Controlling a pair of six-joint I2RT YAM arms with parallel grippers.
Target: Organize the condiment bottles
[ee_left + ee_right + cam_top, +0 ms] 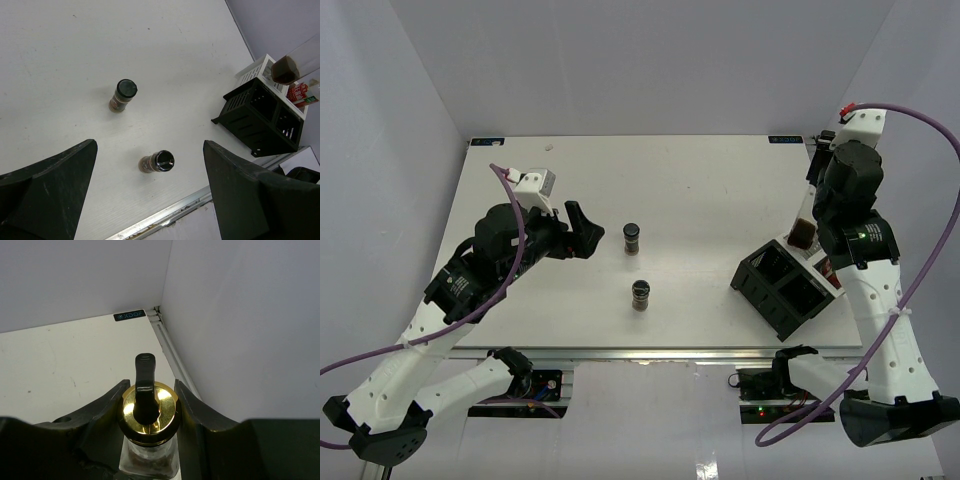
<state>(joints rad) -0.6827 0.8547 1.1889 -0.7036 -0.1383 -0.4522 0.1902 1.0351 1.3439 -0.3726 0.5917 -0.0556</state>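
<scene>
Two small dark black-lidded jars stand upright mid-table, one farther (632, 238) (122, 96) and one nearer (641, 295) (157, 162). My left gripper (582, 232) (149, 150) is open and empty, just left of them and above the table. My right gripper (812, 205) (149, 390) is shut on the gold top (149, 412) of the clear bottle with dark liquid (803, 232) (286, 70), held upright beside the black box. A red-white label (298, 92) shows behind the box; I cannot tell which bottle it belongs to. The red-capped jar is not discernible.
The black open-topped box (785, 288) (262, 120) with compartments sits at the near right, angled. A white rack piece (252, 72) lies behind it. The right wall (240, 315) and the table's far right corner are close to the right arm. The metal front edge (650, 352) runs below the jars.
</scene>
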